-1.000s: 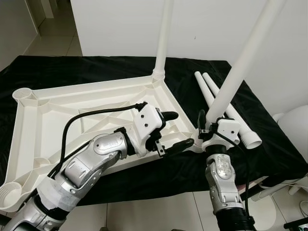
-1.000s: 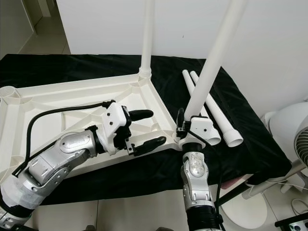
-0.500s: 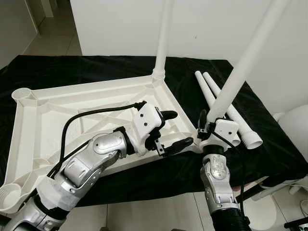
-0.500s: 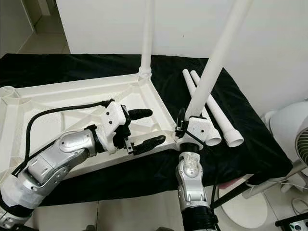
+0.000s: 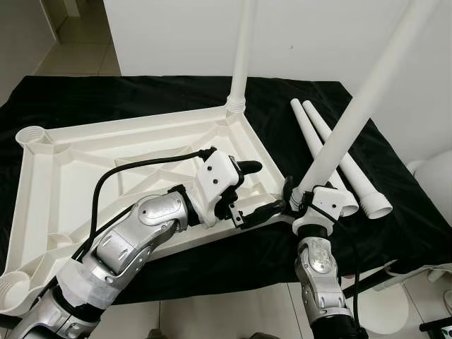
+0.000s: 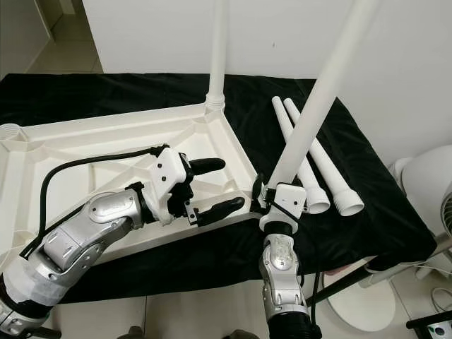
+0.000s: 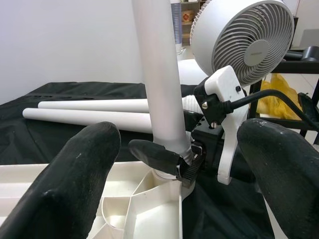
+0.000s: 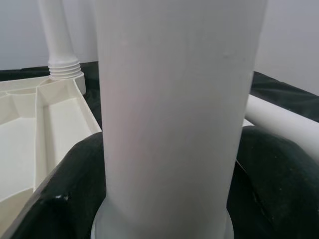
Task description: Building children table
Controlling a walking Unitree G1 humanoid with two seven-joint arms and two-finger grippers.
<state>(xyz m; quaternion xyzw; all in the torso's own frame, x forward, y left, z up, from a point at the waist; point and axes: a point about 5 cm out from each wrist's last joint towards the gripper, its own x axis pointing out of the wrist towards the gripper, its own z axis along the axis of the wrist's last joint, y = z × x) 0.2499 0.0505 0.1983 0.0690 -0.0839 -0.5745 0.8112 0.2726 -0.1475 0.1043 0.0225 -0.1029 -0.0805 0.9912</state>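
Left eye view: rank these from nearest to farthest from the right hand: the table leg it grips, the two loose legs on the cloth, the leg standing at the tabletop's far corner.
1. The gripped leg, inside the right hand at the tabletop's near right corner.
2. The two loose legs, lying on the black cloth just beyond and to the right.
3. The standing leg, upright at the far right corner.

text: none legible | fan (image 7: 242, 36): small mark on hub, too small to read | shelf items (image 7: 188, 11) behind fan: coloured labels, blurred, unreadable | tabletop (image 5: 85, 152), legs (image 5: 332, 148): plain white, no markings
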